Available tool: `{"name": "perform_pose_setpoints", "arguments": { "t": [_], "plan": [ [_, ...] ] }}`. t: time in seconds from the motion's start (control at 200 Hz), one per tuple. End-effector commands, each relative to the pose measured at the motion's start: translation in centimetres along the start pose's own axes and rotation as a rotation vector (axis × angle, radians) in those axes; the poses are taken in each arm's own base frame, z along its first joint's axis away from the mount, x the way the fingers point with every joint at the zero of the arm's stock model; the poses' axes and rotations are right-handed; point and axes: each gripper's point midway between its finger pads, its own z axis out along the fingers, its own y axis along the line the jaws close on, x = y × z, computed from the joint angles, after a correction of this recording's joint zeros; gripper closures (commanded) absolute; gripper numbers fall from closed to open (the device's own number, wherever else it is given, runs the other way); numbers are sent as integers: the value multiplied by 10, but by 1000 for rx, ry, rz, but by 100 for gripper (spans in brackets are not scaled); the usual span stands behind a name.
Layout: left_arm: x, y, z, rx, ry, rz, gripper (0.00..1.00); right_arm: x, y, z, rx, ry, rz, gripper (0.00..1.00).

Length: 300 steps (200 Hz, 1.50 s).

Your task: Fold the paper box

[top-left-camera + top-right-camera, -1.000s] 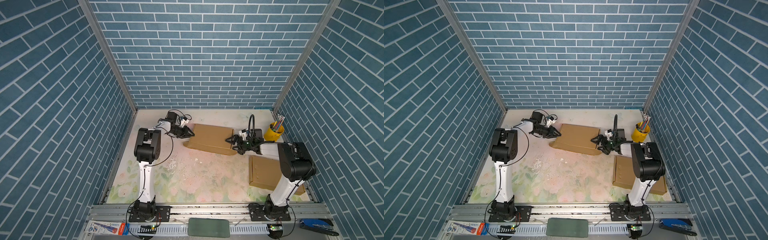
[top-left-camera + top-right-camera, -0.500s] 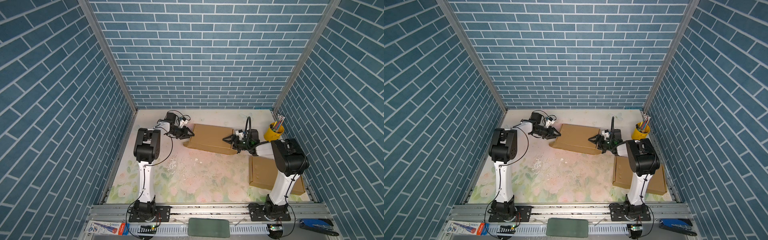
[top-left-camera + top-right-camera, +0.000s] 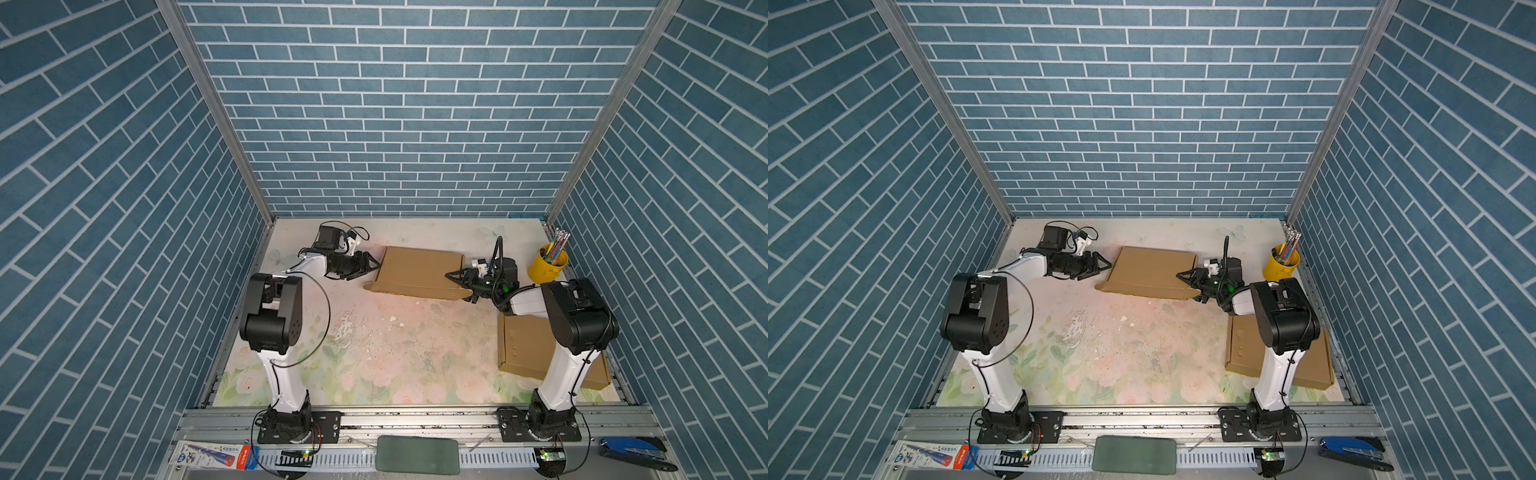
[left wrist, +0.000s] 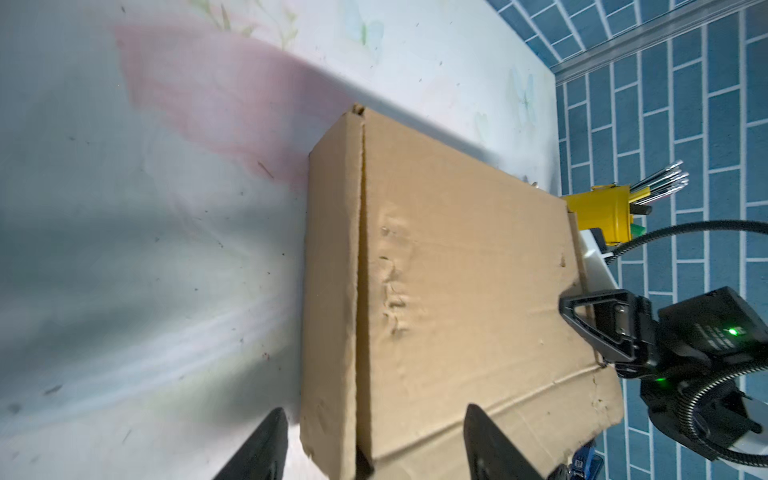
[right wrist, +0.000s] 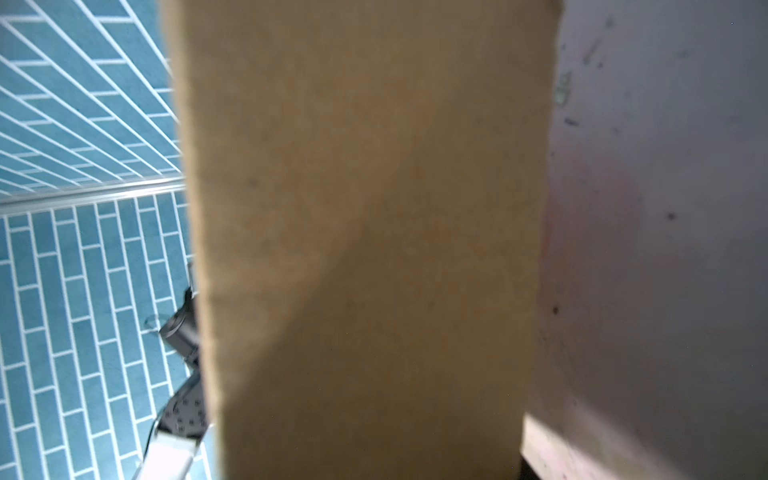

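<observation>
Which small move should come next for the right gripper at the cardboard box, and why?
Probably keep the right gripper as it is: its jaws grip the right edge of the cardboard box, while the left gripper stands open at the left edge, holding nothing.

No legible text; print on packet (image 3: 214, 456) unreadably small.

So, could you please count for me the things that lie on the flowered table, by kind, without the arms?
Cardboard boxes: 2, the far box and the near box.
Yellow pen cup: 1.
Total: 3.
</observation>
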Motion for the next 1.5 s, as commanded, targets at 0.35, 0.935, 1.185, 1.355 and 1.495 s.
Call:
{"name": "perform_pose_setpoints", "arguments": {
  "t": [0.35, 0.935, 1.185, 1.355, 1.495],
  "plan": [
    [74, -133, -39, -197, -133, 1407, 24, 32, 44, -25, -41, 83, 229, 68],
    [134, -149, 3, -275, -5, 1961, 24, 99, 51, -54, 32, 240, 406, 67],
    [129, -153, -2, -371, -145, 2076, 28, 120, 51, -62, 36, 322, 464, 68],
    [128, -156, -7, -372, -171, 2095, 37, 131, 53, -63, 40, 371, 470, 68],
    [131, -154, -8, -367, -145, 2098, 45, 134, 53, -65, 42, 380, 473, 59]
  ]
}}
